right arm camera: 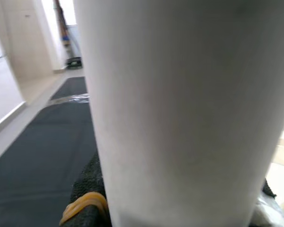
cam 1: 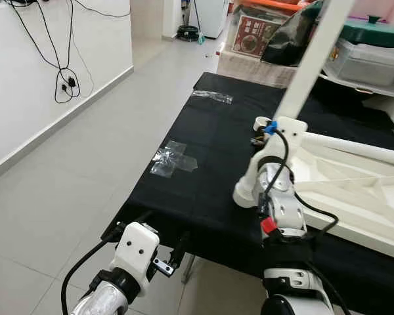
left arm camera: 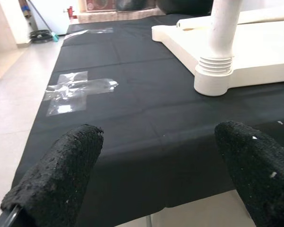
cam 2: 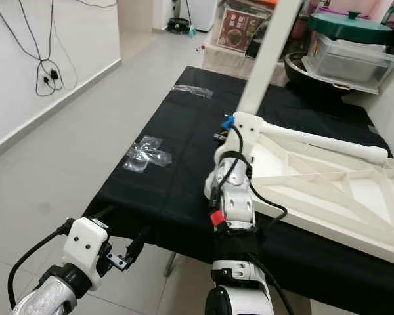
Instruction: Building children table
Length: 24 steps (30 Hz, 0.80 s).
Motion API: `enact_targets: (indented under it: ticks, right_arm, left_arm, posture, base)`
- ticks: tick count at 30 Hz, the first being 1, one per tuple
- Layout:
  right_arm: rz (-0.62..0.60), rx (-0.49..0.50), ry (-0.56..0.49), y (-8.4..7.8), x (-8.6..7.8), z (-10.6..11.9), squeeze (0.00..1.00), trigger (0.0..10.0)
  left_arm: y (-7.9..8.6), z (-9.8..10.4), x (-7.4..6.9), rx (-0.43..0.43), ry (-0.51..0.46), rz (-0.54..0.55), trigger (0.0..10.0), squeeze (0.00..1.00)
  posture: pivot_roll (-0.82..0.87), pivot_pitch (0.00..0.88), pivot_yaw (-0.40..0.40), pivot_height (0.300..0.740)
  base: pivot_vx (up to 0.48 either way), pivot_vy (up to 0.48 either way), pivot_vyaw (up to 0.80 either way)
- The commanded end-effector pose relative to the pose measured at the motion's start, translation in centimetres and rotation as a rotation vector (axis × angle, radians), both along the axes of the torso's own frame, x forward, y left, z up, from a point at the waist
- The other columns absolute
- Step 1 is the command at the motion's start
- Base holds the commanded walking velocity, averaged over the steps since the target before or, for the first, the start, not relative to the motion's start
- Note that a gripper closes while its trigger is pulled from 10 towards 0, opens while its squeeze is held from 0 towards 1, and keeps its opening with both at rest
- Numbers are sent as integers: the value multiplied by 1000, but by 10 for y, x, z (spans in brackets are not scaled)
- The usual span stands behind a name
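Showing matt black cloth (cam 1: 210, 164) draped smoothly over the desk. Gleaming near the desk's left edge: crinkled clear plastic tape (cam 1: 173, 159), glossy. Looking like smooth matt cream plastic on the tabletop (cam 2: 328, 190) and its round leg (left arm camera: 223, 28), ribbed at the base. Appearing rough and grainy on the left gripper (left arm camera: 156, 170) fingers (left arm camera: 61, 175), matt black. Reflecting light off the pale floor tiles (cam 1: 52, 197), slightly glossy.

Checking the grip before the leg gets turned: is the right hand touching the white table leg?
Touching. In the right wrist view the white table leg sits pressed against the right hand, with no gap.
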State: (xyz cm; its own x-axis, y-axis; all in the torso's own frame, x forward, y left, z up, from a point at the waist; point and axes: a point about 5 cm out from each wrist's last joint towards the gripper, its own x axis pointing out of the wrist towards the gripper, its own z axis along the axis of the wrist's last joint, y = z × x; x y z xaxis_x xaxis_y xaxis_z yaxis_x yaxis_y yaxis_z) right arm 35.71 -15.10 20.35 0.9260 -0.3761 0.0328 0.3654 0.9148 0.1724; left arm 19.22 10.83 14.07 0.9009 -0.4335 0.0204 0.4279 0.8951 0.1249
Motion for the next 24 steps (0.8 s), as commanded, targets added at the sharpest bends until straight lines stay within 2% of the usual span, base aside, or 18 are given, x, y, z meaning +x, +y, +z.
enact_targets:
  ticks: [1, 2, 3, 4, 5, 9, 10, 11, 13, 14, 15, 16, 17, 19, 21, 22, 23, 24]
  right_arm:
    - [24, 109, 95, 27, -6, -29, 0, 0]
    - [24, 109, 95, 27, -6, -29, 0, 0]
    - [64, 123, 78, 37, -4, -27, 0, 10000]
    - [64, 123, 78, 37, -4, -27, 0, 10000]
    - [140, 127, 20, 46, -3, -21, 1000, 10000]
    - [203, 125, -32, 50, -7, -12, 1000, 10000]
    - [201, 130, -25, 48, -8, -13, 0, 10000]
    - [201, 130, -25, 48, -8, -13, 0, 10000]
    - [278, 137, -47, 47, -6, -12, 0, 10000]
    - [382, 142, -76, 41, -2, -10, 0, 10000]
    - [382, 142, -76, 41, -2, -10, 0, 10000]
    - [571, 129, -92, 31, 4, -10, 0, 10000]
    - [571, 129, -92, 31, 4, -10, 0, 10000]
    - [940, 73, -92, 11, 7, -6, 0, 10000]
    - [940, 73, -92, 11, 7, -6, 0, 10000]
    - [1098, 34, -56, 4, 5, -5, 0, 10000]
    - [1098, 34, -56, 4, 5, -5, 0, 10000]
    - [1227, -4, -27, 1, 4, -2, 0, 10000]
  left_arm:
    - [-1, -4, 0, 7, 13, -7, 10000, 0]
    - [-1, -4, 0, 7, 13, -7, 10000, 0]
    - [-1, -4, 0, 8, 14, -9, 10000, 0]
    - [-1, -4, 0, 8, 14, -9, 10000, 0]
    - [-1, -4, 0, 8, 14, -9, 10000, 0]
    - [-1, -5, 0, 8, 15, -11, 10000, 0]
    - [-2, -5, 0, 8, 15, -11, 10000, 0]
    - [-2, -5, 0, 8, 15, -11, 10000, 0]
    - [-2, -5, 0, 7, 15, -11, 10000, 0]
    - [-2, -5, 1, 6, 15, -12, 10000, 0]
    - [-2, -5, 1, 6, 15, -12, 10000, 0]
    - [-3, -6, 1, 5, 15, -13, 10000, 0]
    - [-3, -6, 1, 5, 15, -13, 10000, 0]
    - [-3, -6, 2, 4, 15, -15, 10000, 0]
    - [-3, -6, 2, 4, 15, -15, 10000, 0]
    - [-3, -7, 2, 3, 15, -16, 10000, 0]
    - [-3, -7, 2, 3, 15, -16, 10000, 0]
    - [-3, -7, 1, 4, 15, -16, 10000, 0]
  posture:
    - [141, 79, -132, 740]
    - [141, 79, -132, 740]
    - [141, 77, -131, 740]
    - [141, 77, -131, 740]
    - [139, 77, -131, 740]
    - [134, 74, -130, 740]
    - [134, 74, -130, 740]
    - [134, 74, -130, 740]
    - [135, 72, -130, 740]
    - [134, 68, -131, 740]
    - [134, 68, -131, 740]
    - [129, 61, -128, 740]
    - [129, 61, -128, 740]
    - [128, 51, -129, 740]
    - [128, 51, -129, 740]
    - [130, 49, -129, 740]
    - [130, 49, -129, 740]
    - [134, 45, -132, 740]
  base:
    - [0, 0, 0]
    - [0, 0, 0]
    - [0, 0, 0]
    - [0, 0, 0]
    - [0, 0, 0]
    - [0, 0, 0]
    - [0, 0, 0]
    - [0, 0, 0]
    - [0, 0, 0]
    - [0, 0, 0]
    - [0, 0, 0]
    - [0, 0, 0]
    - [0, 0, 0]
    - [0, 0, 0]
    - [0, 0, 0]
    - [0, 0, 0]
    - [0, 0, 0]
    - [0, 0, 0]
